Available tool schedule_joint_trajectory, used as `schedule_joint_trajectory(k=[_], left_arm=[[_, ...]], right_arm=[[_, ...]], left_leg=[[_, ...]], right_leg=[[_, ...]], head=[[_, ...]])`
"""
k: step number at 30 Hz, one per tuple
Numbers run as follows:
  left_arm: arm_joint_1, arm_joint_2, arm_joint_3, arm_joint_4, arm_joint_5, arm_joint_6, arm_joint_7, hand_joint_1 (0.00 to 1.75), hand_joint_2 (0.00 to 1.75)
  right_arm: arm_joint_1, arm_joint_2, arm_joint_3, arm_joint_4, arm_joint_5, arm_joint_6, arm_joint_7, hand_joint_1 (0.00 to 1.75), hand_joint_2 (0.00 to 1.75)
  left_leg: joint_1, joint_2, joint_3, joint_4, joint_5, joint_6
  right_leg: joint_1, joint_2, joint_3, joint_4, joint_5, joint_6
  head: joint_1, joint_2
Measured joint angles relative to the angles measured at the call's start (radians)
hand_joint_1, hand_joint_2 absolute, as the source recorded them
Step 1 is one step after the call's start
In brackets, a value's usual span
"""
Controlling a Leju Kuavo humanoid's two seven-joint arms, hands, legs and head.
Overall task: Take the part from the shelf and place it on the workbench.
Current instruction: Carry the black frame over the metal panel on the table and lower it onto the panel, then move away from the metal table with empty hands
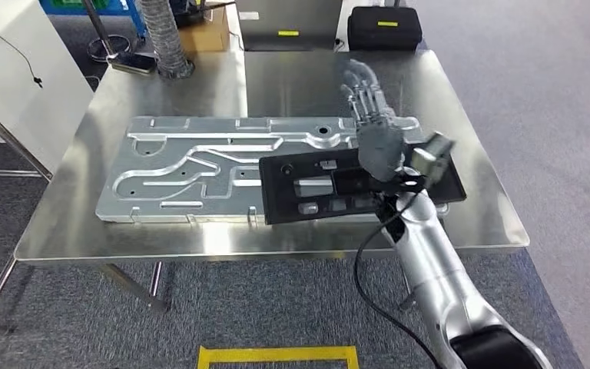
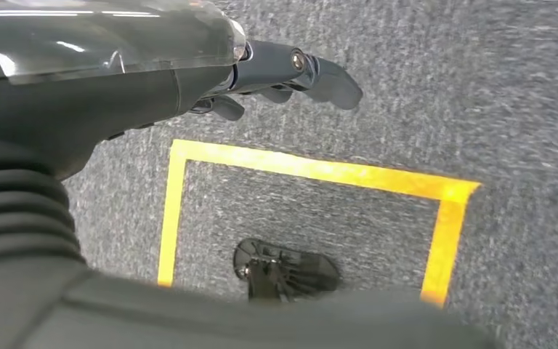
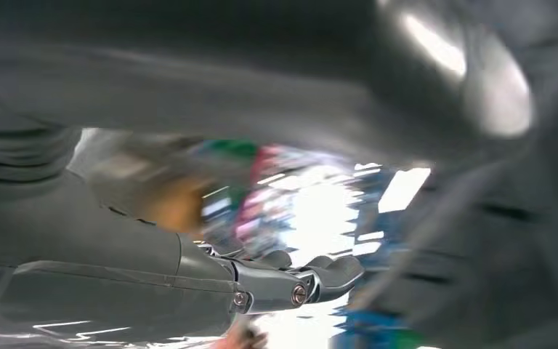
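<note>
The right arm (image 1: 438, 269) rises from the lower right of the head view, nearest the camera, its lower end cut off by the bottom edge. Behind it, one steel workbench (image 1: 276, 77) fills the middle of the frame, its far edge partly hidden by clutter along the top. On it lies one large silver machined plate (image 1: 177, 165), grooved and flat, left of centre. One black part (image 1: 307, 184), a flat rectangular panel with cut-outs, lies across the plate's right end, right of centre, its right portion hidden behind the hand and wrist. The right hand (image 1: 372, 127) sits over that right portion, fingers (image 1: 361, 84) stretched straight and apart toward the upper middle of the frame, gripping nothing; whether the palm touches the part I cannot tell. The right wrist view is heavily blurred: only the hand and wrist are readable, low in the frame, against smeared colours.

Along the top of the head view stand one black case (image 1: 384, 27) at upper right, one cardboard box (image 1: 207, 31) and one ribbed grey hose (image 1: 161, 34) at upper left.

In the left wrist view the left hand (image 2: 276, 69) hangs at the upper middle over grey carpet, fingers loosely extended, holding nothing. One yellow tape outline (image 2: 312, 171) crosses the floor, its near side cut off.
</note>
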Motion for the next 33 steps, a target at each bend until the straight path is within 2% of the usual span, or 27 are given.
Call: schedule_joint_trajectory(k=[2,4,6,7,8,9,11,12,13,15,17,18,19,21,22,23,24,27,28,29,31,32,33], left_arm=[[0.005,-0.002,0.008,0.000,0.013,-0.003,-0.002,0.00,0.00],[0.008,-0.004,0.019,0.000,0.028,-0.008,-0.008,0.00,0.00],[0.012,-0.004,0.030,0.000,0.042,-0.015,-0.018,0.00,0.00],[0.014,-0.004,0.035,0.000,0.048,-0.019,-0.024,0.00,0.00],[0.015,-0.005,0.040,0.000,0.053,-0.024,-0.031,0.00,0.00],[0.015,-0.006,0.045,0.000,0.057,-0.029,-0.037,0.00,0.00],[0.015,-0.010,0.051,0.000,0.065,-0.040,-0.046,0.00,0.00],[0.014,-0.012,0.055,0.000,0.068,-0.046,-0.048,0.00,0.00],[0.015,-0.014,0.060,0.000,0.072,-0.050,-0.049,0.00,0.00],[0.017,-0.016,0.068,0.000,0.077,-0.056,-0.049,0.00,0.00],[0.017,-0.014,0.074,0.000,0.078,-0.058,-0.048,0.00,0.00],[0.016,-0.014,0.076,0.000,0.078,-0.059,-0.048,0.00,0.00],[0.016,-0.013,0.078,0.000,0.079,-0.060,-0.048,0.00,0.00],[0.017,-0.013,0.081,0.000,0.084,-0.062,-0.048,0.00,0.00],[0.017,-0.013,0.083,0.000,0.087,-0.062,-0.048,0.00,0.00],[0.018,-0.012,0.085,0.000,0.090,-0.062,-0.049,0.00,0.00],[0.018,-0.012,0.087,0.000,0.092,-0.062,-0.049,0.00,0.00],[0.014,-0.011,0.089,0.000,0.093,-0.062,-0.051,0.00,0.00],[0.012,-0.011,0.089,0.000,0.093,-0.062,-0.051,0.00,0.00],[0.012,-0.011,0.089,0.000,0.092,-0.062,-0.050,0.00,0.00],[0.012,-0.011,0.090,0.000,0.092,-0.060,-0.047,0.00,0.00],[0.012,-0.012,0.090,0.000,0.092,-0.059,-0.044,0.00,0.00],[0.011,-0.013,0.091,0.000,0.094,-0.057,-0.041,0.00,0.00]], right_arm=[[0.050,-0.017,-0.065,-0.161,-0.068,0.025,0.007,0.00,0.00],[0.094,-0.035,-0.147,-0.305,-0.036,-0.027,-0.002,0.00,0.00],[0.144,-0.047,-0.245,-0.434,0.087,-0.145,-0.013,0.00,0.00],[0.171,-0.050,-0.293,-0.489,0.166,-0.221,-0.016,0.00,0.00],[0.201,-0.052,-0.342,-0.542,0.254,-0.315,-0.019,0.00,0.00],[0.233,-0.056,-0.388,-0.589,0.338,-0.417,-0.020,0.00,0.00],[0.311,-0.068,-0.484,-0.669,0.474,-0.621,-0.023,0.00,0.00],[0.359,-0.074,-0.532,-0.697,0.516,-0.705,-0.024,0.00,0.00],[0.407,-0.081,-0.579,-0.716,0.543,-0.771,-0.024,0.00,0.00],[0.503,-0.091,-0.664,-0.734,0.573,-0.861,-0.023,0.00,0.00],[0.584,-0.096,-0.731,-0.735,0.595,-0.918,-0.022,0.00,0.00],[0.620,-0.097,-0.756,-0.733,0.604,-0.935,-0.022,0.00,0.00],[0.653,-0.096,-0.777,-0.730,0.611,-0.944,-0.022,0.00,0.00],[0.707,-0.091,-0.811,-0.722,0.623,-0.942,-0.022,0.00,0.00],[0.728,-0.085,-0.826,-0.717,0.631,-0.936,-0.022,0.00,0.00],[0.745,-0.078,-0.839,-0.711,0.638,-0.931,-0.022,0.00,0.00],[0.759,-0.068,-0.851,-0.704,0.650,-0.926,-0.022,0.00,0.00],[0.787,-0.036,-0.876,-0.677,0.694,-0.914,-0.021,0.00,0.00],[0.792,-0.025,-0.882,-0.668,0.707,-0.911,-0.021,0.00,0.00],[0.795,-0.015,-0.887,-0.658,0.719,-0.908,-0.021,0.00,0.00],[0.799,0.002,-0.896,-0.640,0.739,-0.896,-0.021,0.00,0.00],[0.800,0.010,-0.900,-0.629,0.749,-0.888,-0.021,0.00,0.00],[0.800,0.017,-0.906,-0.616,0.761,-0.879,-0.021,0.00,0.00]], left_leg=[[0.001,-0.001,0.001,-0.004,0.003,0.014],[0.002,-0.001,0.002,-0.008,0.005,0.026],[0.001,-0.002,0.001,-0.008,0.003,0.031],[0.000,-0.002,0.001,-0.008,0.003,0.032],[-0.001,-0.002,0.002,-0.008,0.002,0.033],[-0.003,-0.002,0.003,-0.008,0.001,0.034],[-0.005,-0.004,0.007,-0.008,-0.001,0.033],[-0.006,-0.006,0.008,-0.008,-0.003,0.031],[-0.007,-0.008,0.010,-0.008,-0.005,0.027],[-0.008,-0.010,0.013,-0.009,-0.006,0.018],[-0.009,-0.006,0.013,0.000,-0.020,0.009],[-0.010,-0.005,0.007,0.024,-0.043,0.004],[-0.010,-0.002,-0.008,0.069,-0.080,0.000],[-0.007,0.000,-0.052,0.198,-0.158,-0.008],[-0.005,0.001,-0.066,0.249,-0.181,-0.012],[-0.005,0.001,-0.065,0.266,-0.184,-0.014],[-0.004,0.001,-0.043,0.242,-0.170,-0.015],[-0.005,0.001,0.081,0.039,-0.099,-0.007],[-0.007,0.000,0.104,-0.003,-0.088,-0.002],[-0.010,0.000,0.111,-0.021,-0.084,0.005],[-0.012,0.001,0.104,-0.023,-0.071,0.019],[-0.012,0.003,0.099,-0.024,-0.062,0.026],[-0.010,0.005,0.091,-0.027,-0.052,0.034]], right_leg=[[-0.004,0.000,-0.005,0.017,-0.017,0.012],[-0.007,0.002,-0.042,0.102,-0.070,0.021],[-0.007,0.003,-0.106,0.236,-0.132,0.027],[-0.007,0.003,-0.129,0.281,-0.143,0.028],[-0.007,0.003,-0.135,0.289,-0.135,0.027],[-0.007,0.002,-0.120,0.256,-0.109,0.024],[-0.002,0.000,-0.047,0.110,-0.043,0.012],[0.002,-0.002,-0.015,0.047,-0.021,0.006],[0.006,-0.004,0.005,0.007,-0.011,0.001],[0.010,-0.005,0.014,-0.009,-0.007,-0.005],[0.003,-0.005,0.018,-0.017,0.000,-0.013],[-0.001,-0.006,0.019,-0.022,0.005,-0.017],[-0.005,-0.008,0.019,-0.025,0.007,-0.020],[-0.005,-0.009,0.013,-0.024,0.010,-0.023],[-0.005,-0.009,0.008,-0.022,0.012,-0.023],[-0.006,-0.009,0.004,-0.019,0.014,-0.023],[-0.006,-0.009,-0.001,-0.016,0.016,-0.021],[-0.006,-0.006,-0.013,-0.003,0.022,-0.012],[-0.004,-0.005,-0.016,-0.001,0.026,-0.007],[-0.004,-0.004,-0.018,0.001,0.030,-0.001],[-0.005,-0.002,-0.021,0.000,0.039,0.013],[-0.008,0.000,-0.025,0.004,0.033,0.019],[-0.010,0.001,-0.034,0.021,0.011,0.025]], head=[[0.000,0.000],[0.000,0.000],[0.000,0.000],[0.000,0.000],[0.000,0.000],[0.000,0.000],[0.000,0.000],[0.000,0.000],[0.000,0.000],[0.000,0.000],[0.000,0.000],[0.000,0.000],[0.000,0.000],[0.000,0.000],[0.000,0.000],[0.000,0.000],[0.000,0.000],[0.000,0.000],[0.000,0.000],[0.000,0.000],[0.000,0.000],[0.000,0.000],[0.000,0.000]])
